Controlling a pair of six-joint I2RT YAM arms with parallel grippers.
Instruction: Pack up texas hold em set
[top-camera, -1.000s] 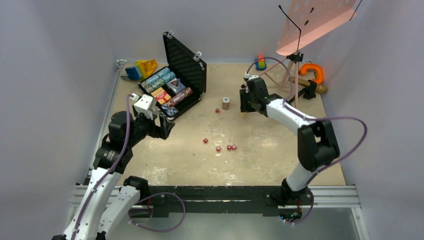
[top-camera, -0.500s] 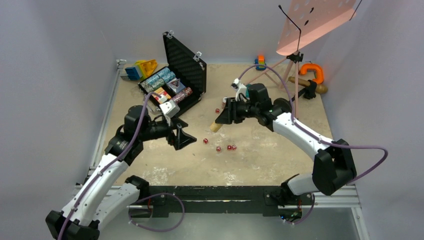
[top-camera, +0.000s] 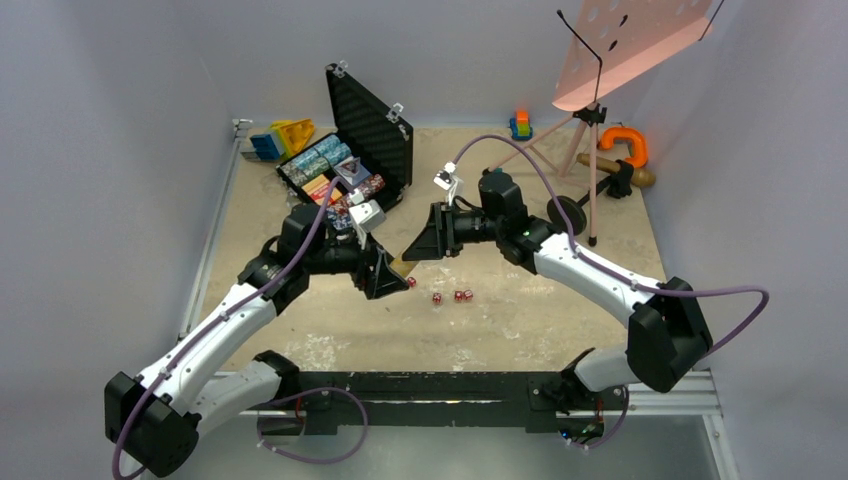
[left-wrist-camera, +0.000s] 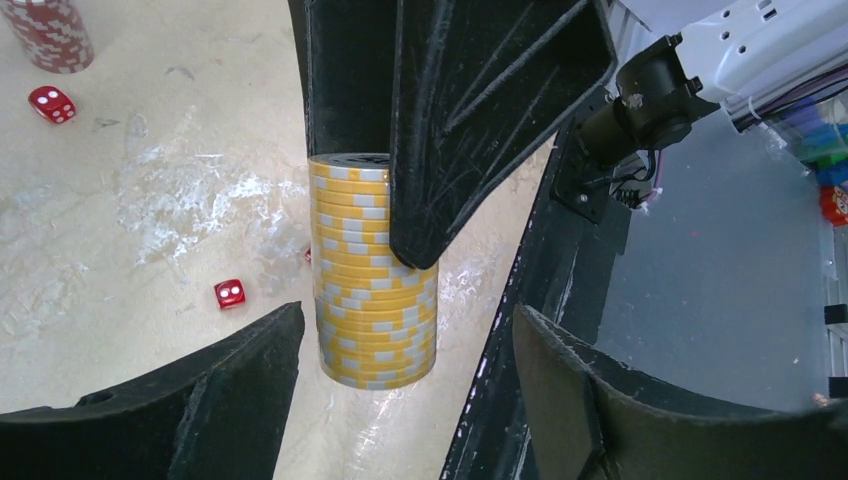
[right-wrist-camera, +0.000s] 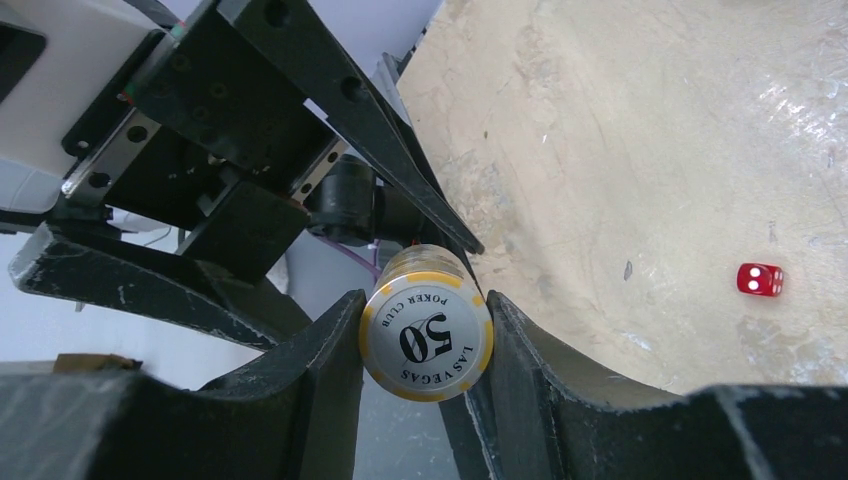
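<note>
Worktop (top-camera: 520, 330), near part: four red dice (top-camera: 458, 296) lie scattered on it, just short of where the two arms meet.

Right hand (right-wrist-camera: 425, 305): clamped on a stack of yellow-and-white chips (left-wrist-camera: 365, 300), one finger pressed to each side. The end chip faces the wrist camera and reads LAS VEGAS POKER CLUB 50. The stack is held out toward the left arm.

Left hand (top-camera: 388, 276): fingers apart, tips pointing at the right hand. The free end of the yellow stack sits in the gap between them with space on both sides. It seems untouched by these fingers, though the angle is poor.

Just beyond the hands, in the left wrist view: a short stack of red chips (left-wrist-camera: 45, 35) stands on the worktop, one die just beside it.

Far left: black case (top-camera: 372, 135) open, foam-lined lid standing upright. The tray holds rows of chips and an orange-red card box (top-camera: 316, 186). The left arm crosses in front and hides part of the tray.

Far-left corner: blue and yellow blocks (top-camera: 282, 137), just beside the case.

Far right: small coloured toy (top-camera: 520, 124), orange clamp (top-camera: 626, 145), pink music stand (top-camera: 630, 45) leaning over them
</note>
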